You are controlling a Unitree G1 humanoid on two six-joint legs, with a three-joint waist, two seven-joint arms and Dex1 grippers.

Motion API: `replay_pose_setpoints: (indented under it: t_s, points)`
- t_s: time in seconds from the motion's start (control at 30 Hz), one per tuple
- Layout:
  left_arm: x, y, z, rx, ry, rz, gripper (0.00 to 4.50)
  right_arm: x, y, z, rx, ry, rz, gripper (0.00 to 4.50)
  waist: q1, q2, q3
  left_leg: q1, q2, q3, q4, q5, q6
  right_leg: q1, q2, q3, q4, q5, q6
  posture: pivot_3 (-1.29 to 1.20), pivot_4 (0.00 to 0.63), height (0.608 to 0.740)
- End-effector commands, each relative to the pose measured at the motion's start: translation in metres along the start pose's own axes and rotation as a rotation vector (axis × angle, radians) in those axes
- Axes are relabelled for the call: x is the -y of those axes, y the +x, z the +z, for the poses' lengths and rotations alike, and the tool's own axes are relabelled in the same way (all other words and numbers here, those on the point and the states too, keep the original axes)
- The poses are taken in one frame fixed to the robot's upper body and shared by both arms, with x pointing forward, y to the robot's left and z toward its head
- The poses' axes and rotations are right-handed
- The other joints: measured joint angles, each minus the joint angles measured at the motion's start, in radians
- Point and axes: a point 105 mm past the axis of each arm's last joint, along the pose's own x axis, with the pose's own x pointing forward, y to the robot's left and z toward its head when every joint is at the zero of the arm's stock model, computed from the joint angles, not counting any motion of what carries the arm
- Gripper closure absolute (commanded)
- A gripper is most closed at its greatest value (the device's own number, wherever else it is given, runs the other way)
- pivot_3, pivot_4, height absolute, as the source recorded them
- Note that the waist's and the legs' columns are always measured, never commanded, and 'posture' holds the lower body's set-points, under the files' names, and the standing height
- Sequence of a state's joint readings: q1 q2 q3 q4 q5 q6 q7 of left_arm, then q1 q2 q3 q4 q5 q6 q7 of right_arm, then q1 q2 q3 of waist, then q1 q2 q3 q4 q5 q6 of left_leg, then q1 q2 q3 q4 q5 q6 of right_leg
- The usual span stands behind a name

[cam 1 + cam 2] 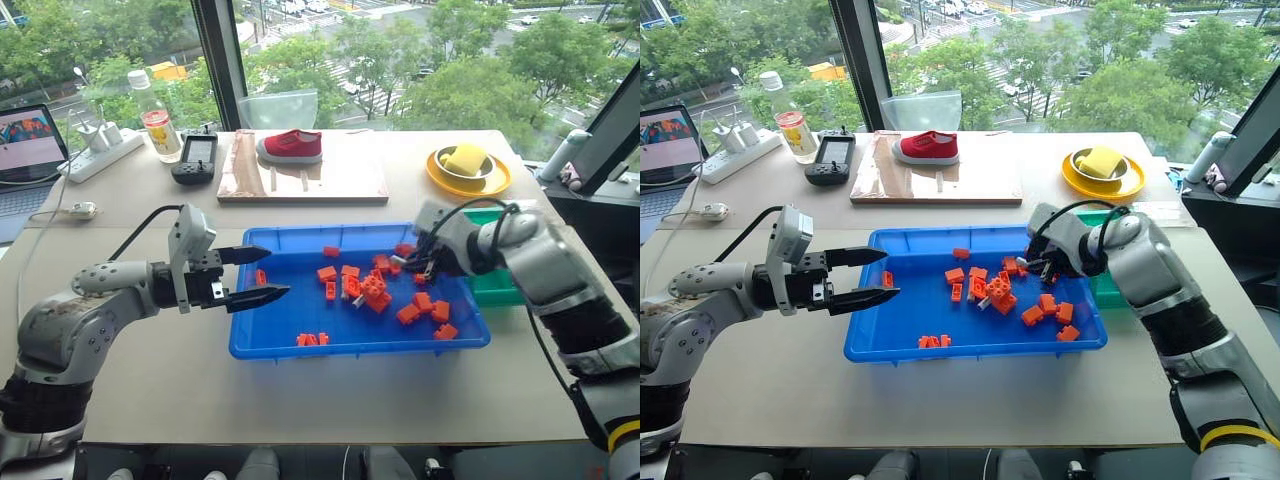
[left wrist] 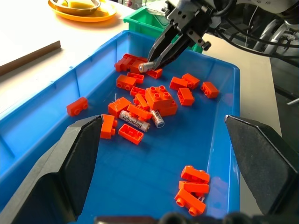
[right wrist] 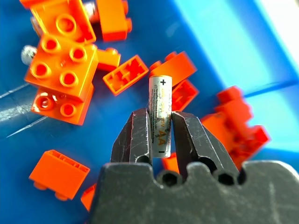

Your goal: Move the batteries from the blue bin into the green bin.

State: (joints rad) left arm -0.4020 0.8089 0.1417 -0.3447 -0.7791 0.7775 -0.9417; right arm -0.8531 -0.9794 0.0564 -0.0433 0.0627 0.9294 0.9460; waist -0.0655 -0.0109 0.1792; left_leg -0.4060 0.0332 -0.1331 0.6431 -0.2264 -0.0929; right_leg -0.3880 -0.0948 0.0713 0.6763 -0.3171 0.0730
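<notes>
Left gripper (image 1: 262, 274) sits at mid-left of the head view, fingers spread wide, nothing in them, tips over the left rim of the blue bin (image 1: 255, 345). It's idle; best left parked so it doesn't crowd the tray.

Centre of frame: orange blocks (image 1: 372, 290) scattered in the bin. In the left wrist view two batteries (image 2: 134, 121) lie among them, one beside the big block, partly tucked under smaller ones. Those will need picking out of the clutter later; blocks touching them could get dragged along.

Right of centre: right gripper (image 3: 161, 140) is clamped on a battery (image 3: 160, 114), held near its lower end w/ the plus end poking past the fingertips. Left wrist view shows it lifted clear of the blocks, above the bin's far end.

Step in hand, as I read it: carry to the green bin (image 1: 497, 287), which sits just beside the blue bin's right edge, mostly hidden behind the right arm. To do it well: keep the squeeze steady, since the grip is low on a slim smooth cylinder and it could pivot or slip. Clear the blue rim before going sideways, get right over the green opening, then release low.

Upper part of frame, l to r: laptop (image 1: 30, 140), power strip (image 1: 100, 155), bottle (image 1: 158, 118), red shoe (image 1: 292, 146) on a board (image 1: 345, 180), yellow dish (image 1: 468, 175). All well apart from the path; nothing blocks it but the rim.
</notes>
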Motion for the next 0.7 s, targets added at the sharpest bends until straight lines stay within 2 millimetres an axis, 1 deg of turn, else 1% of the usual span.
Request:
replay_pose_setpoints:
  t_s: [0.03, 0.13, 0.2, 0.23, 0.27, 0.3, 0.4, 0.43, 0.47, 0.5, 0.57, 0.6, 0.63, 0.67, 0.7]
  points:
    - [0.002, -0.004, 0.009, 0.019, 0.042, 0.004, 0.00, 0.031, -0.019, -0.019, -0.050, 0.049, -0.155, 4.14, -0.002, 0.000, 0.000, 0.000, 0.000, 0.000, 0.000, 0.000, 0.000, 0.000, 0.000, 0.000, 0.000, 0.000, 0.000, 0.00, 0.150, 0.740]
    - [0.002, -0.004, 0.009, 0.019, 0.040, 0.005, 0.00, 0.037, -0.022, -0.039, -0.113, 0.059, -0.198, 4.14, -0.005, 0.000, 0.000, 0.000, 0.000, 0.000, 0.000, 0.000, 0.000, 0.000, 0.000, 0.000, 0.000, 0.000, 0.000, 0.00, 0.150, 0.740]
    - [0.002, -0.004, 0.009, 0.019, 0.041, 0.004, 0.00, 0.035, -0.020, -0.045, -0.121, 0.073, -0.196, 3.13, -0.009, 0.000, 0.000, 0.000, 0.000, 0.001, 0.000, 0.000, 0.000, 0.000, 0.000, 0.001, 0.000, 0.000, 0.000, 0.00, 0.150, 0.740]
    - [0.001, -0.004, 0.009, 0.019, 0.042, 0.004, 0.00, 0.032, -0.018, -0.046, -0.119, 0.079, -0.181, 2.88, -0.010, 0.000, 0.000, 0.001, 0.000, 0.001, 0.000, 0.000, 0.001, 0.000, 0.000, 0.001, 0.001, 0.000, 0.000, 0.00, 0.150, 0.740]
    - [0.001, -0.004, 0.010, 0.020, 0.043, 0.004, 0.00, 0.029, -0.017, -0.047, -0.118, 0.082, -0.171, 2.52, -0.010, 0.001, 0.000, 0.001, 0.000, 0.001, 0.000, 0.000, 0.001, 0.000, 0.000, 0.001, 0.001, 0.000, 0.000, 0.00, 0.150, 0.740]
    - [0.001, -0.004, 0.010, 0.019, 0.044, 0.003, 0.00, 0.025, -0.016, -0.048, -0.120, 0.084, -0.158, 2.25, -0.010, 0.001, 0.000, 0.001, 0.000, 0.001, 0.000, 0.000, 0.001, 0.000, 0.000, 0.001, 0.001, 0.000, 0.000, 0.00, 0.150, 0.740]
    - [0.000, -0.007, 0.012, 0.012, 0.051, 0.004, 0.00, 0.024, -0.016, -0.048, -0.116, 0.092, -0.165, 1.14, -0.006, 0.001, 0.000, 0.001, 0.000, 0.001, 0.000, 0.000, 0.001, 0.000, 0.000, 0.001, 0.001, 0.000, 0.000, 0.00, 0.150, 0.740]
    - [0.000, -0.009, 0.012, 0.005, 0.055, 0.007, 0.00, 0.024, -0.018, -0.047, -0.106, 0.095, -0.171, 0.66, -0.006, 0.001, 0.000, 0.000, 0.000, 0.001, 0.000, 0.000, 0.001, 0.000, 0.000, 0.001, 0.001, 0.000, 0.000, 0.00, 0.150, 0.740]
    - [-0.001, -0.010, 0.011, 0.000, 0.058, 0.009, 0.00, 0.024, -0.019, -0.045, -0.099, 0.097, -0.174, 0.53, -0.005, 0.001, 0.000, 0.000, 0.000, 0.001, 0.000, 0.000, 0.001, 0.000, 0.000, 0.001, 0.000, 0.000, 0.000, 0.00, 0.150, 0.740]
    - [-0.001, -0.013, 0.011, -0.008, 0.061, 0.014, 0.00, 0.024, -0.022, -0.040, -0.073, 0.108, -0.174, 0.12, -0.005, 0.001, 0.000, 0.000, 0.000, 0.001, 0.000, 0.000, 0.001, 0.000, 0.000, 0.001, 0.001, 0.000, 0.000, 0.00, 0.150, 0.740]
    - [-0.002, -0.016, 0.011, -0.018, 0.064, 0.023, 0.00, 0.022, -0.026, -0.029, -0.022, 0.120, -0.161, 0.03, -0.005, 0.001, 0.001, 0.000, 0.000, 0.001, 0.000, 0.000, 0.001, 0.000, 0.000, 0.001, 0.000, 0.000, 0.000, 0.00, 0.150, 0.740]
    - [-0.003, -0.020, 0.012, -0.024, 0.065, 0.031, 0.00, 0.003, -0.029, -0.005, 0.087, 0.125, -0.057, 0.03, -0.005, 0.001, 0.001, 0.000, 0.000, 0.001, 0.000, 0.000, 0.001, 0.000, 0.000, 0.001, 0.000, 0.000, 0.000, 0.00, 0.150, 0.740]
    - [-0.003, -0.023, 0.013, -0.027, 0.065, 0.036, 0.00, -0.012, -0.034, 0.011, 0.159, 0.120, 0.022, 0.03, -0.006, 0.001, 0.001, 0.000, 0.000, 0.001, 0.000, 0.000, 0.001, 0.000, 0.000, 0.001, 0.000, 0.000, 0.000, 0.00, 0.150, 0.740]
    - [-0.003, -0.025, 0.013, -0.031, 0.065, 0.037, 0.00, -0.038, -0.035, 0.024, 0.215, 0.105, 0.138, 0.03, -0.009, 0.001, 0.001, 0.000, 0.000, 0.001, 0.000, 0.000, 0.001, 0.000, 0.000, 0.001, 0.000, 0.000, 0.000, 0.00, 0.150, 0.740]
    - [-0.003, -0.025, 0.013, -0.034, 0.065, 0.037, 0.00, -0.055, -0.037, 0.031, 0.242, 0.095, 0.211, 0.03, -0.012, 0.002, 0.001, 0.001, 0.001, 0.001, -0.001, 0.000, 0.001, 0.000, 0.001, 0.001, 0.001, 0.000, 0.000, 0.00, 0.150, 0.740]
